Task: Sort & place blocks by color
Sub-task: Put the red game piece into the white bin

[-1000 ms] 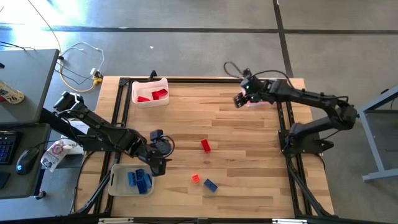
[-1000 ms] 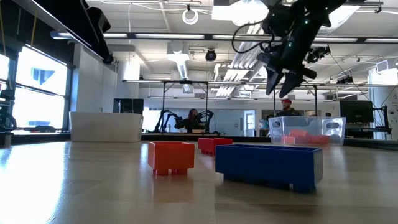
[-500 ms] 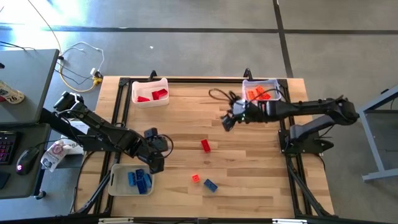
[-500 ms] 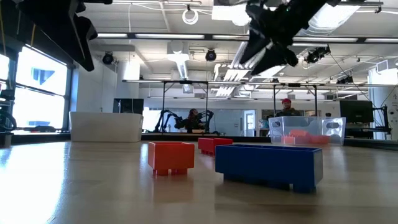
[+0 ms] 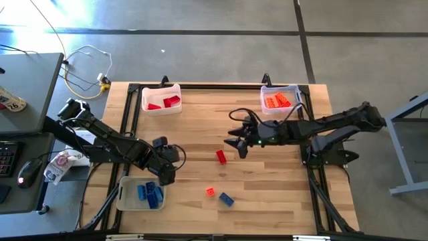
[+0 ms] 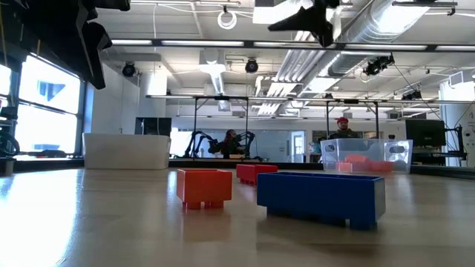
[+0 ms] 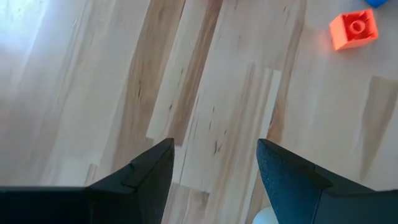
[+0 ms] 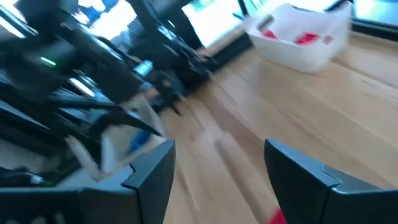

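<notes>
1. Nearest the low camera, a blue block (image 6: 320,197) and an orange block (image 6: 204,186) are lying on the counter (image 5: 261,181); neither has shifted over the last second.
2. A red block (image 5: 221,156) is sitting mid-counter, with the right claw (image 5: 237,142) now hanging just beside it, fingers spread and holding nothing. A second ago that claw was back over the orange tray (image 5: 280,100).
3. The left claw (image 5: 168,154) is hovering released and empty near the blue tray (image 5: 127,194), having barely drifted.
4. The red tray (image 5: 160,100) is sitting at the far edge.
5. From the low view, both claws are mostly cut off by the top edge, and the right wrist view is smeared.
</notes>
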